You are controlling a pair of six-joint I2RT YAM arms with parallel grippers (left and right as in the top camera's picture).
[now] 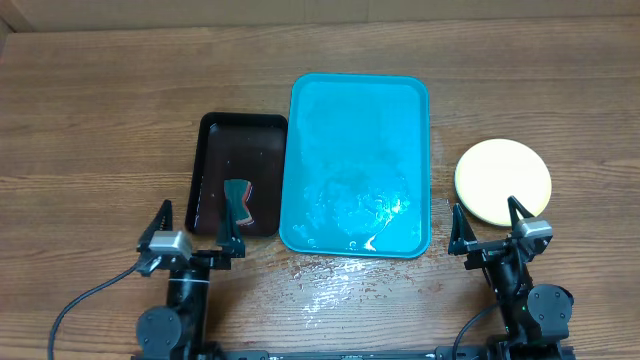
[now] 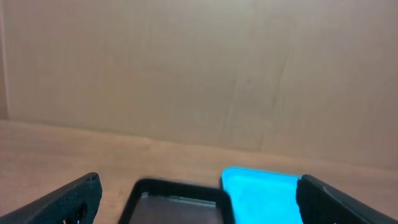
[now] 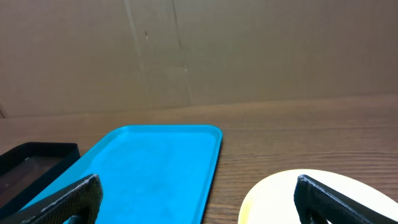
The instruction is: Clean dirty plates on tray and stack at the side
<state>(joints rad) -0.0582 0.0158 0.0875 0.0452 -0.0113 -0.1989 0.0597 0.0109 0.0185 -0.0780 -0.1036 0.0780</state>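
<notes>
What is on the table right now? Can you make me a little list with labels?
blue tray: middle of the table, no plates on it, looks wet
yellow plate: on the table, right of the blue tray; cannot tell if more lie under it
black tray: right beside the blue tray, on its left
pad: small, teal and red, lying in the black tray
table: brown wood, wet spots in front of the blue tray
left gripper: open, holding nothing
right gripper: open, holding nothing
</notes>
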